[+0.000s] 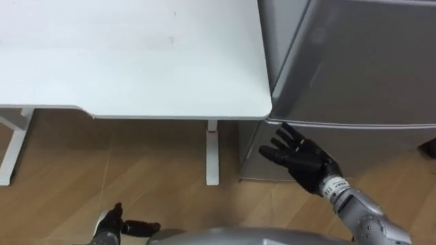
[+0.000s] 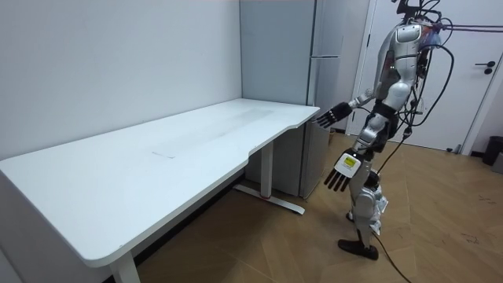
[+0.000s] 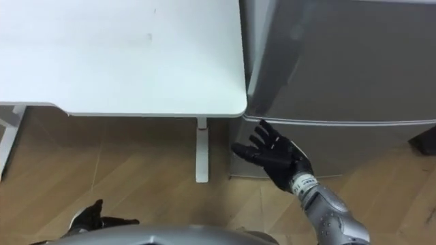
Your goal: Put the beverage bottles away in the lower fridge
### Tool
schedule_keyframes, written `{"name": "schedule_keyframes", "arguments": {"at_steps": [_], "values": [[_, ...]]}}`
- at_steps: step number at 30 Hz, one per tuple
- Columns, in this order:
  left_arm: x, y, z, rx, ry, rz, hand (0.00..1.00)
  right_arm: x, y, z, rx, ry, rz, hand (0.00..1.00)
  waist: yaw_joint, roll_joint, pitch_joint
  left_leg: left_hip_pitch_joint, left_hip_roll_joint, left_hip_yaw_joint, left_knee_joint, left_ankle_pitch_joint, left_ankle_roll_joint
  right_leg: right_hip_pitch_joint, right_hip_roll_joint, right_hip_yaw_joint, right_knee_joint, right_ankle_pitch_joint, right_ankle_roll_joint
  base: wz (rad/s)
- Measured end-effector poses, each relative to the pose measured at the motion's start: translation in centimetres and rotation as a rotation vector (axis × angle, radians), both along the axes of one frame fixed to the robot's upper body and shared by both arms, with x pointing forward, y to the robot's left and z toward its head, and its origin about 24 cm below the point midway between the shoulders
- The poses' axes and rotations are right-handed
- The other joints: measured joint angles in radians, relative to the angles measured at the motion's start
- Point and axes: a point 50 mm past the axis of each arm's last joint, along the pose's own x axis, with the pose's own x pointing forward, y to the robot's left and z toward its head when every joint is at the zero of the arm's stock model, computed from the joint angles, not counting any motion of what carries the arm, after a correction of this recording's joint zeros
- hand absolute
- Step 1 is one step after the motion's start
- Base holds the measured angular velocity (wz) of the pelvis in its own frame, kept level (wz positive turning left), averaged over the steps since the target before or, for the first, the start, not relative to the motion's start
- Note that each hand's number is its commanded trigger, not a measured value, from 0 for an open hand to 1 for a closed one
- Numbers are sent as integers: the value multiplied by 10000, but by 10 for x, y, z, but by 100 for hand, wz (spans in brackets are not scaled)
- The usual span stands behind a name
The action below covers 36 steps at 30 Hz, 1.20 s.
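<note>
A grey fridge (image 1: 361,61) stands right of the white table, with both doors closed. Its lower door (image 1: 381,143) begins at a seam level with the table's edge. My right hand (image 1: 300,158) is open, fingers spread, reaching toward the lower door's left edge just under the seam; I cannot tell whether it touches. My left hand (image 1: 112,223) hangs open by my side, low at the left. In the room view I stand upright facing the fridge (image 2: 283,63), right hand (image 2: 332,115) stretched forward and left hand (image 2: 339,178) hanging. No drinks are in sight.
The white table (image 1: 136,61) has a bare top, and its corner almost meets the fridge. A white table leg (image 1: 212,153) stands close to the fridge's left side. Wooden floor lies below. In the room view, white doors (image 2: 440,79) are behind me.
</note>
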Motion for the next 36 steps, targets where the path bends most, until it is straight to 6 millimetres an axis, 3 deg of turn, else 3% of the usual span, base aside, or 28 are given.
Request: {"name": "schedule_keyframes", "arguments": {"at_steps": [13,19,23,30,36], "values": [[-12,4,0,-230,232,377,0,-12,-16,-28,-782,1738,-191,0,11,49,7,-22,-63,-226,40,5,10,187,-20,-221,-152,-57,33,7],[-25,8,-2,-130,592,728,0,-51,-31,-51,-1670,3780,-287,0,-15,-5,3,-3,-162,-532,25,5,13,327,-84,-382,-179,-123,92,13],[-26,8,-2,66,652,643,0,-81,-39,-64,-2739,5406,243,0,-5,-28,50,6,-164,-632,22,6,14,393,-78,-469,-175,-126,97,9],[-25,7,-2,274,674,400,0,-104,-46,-69,-3174,6542,-1072,0,-82,33,78,-10,-166,-647,12,-18,42,345,-60,-289,-167,-127,96,-4],[-28,11,-2,504,965,171,0,-138,-47,-72,-3166,7599,-1415,0,-85,29,72,54,-177,-590,-53,-15,45,333,-59,-146,-168,-138,80,-5]]}}
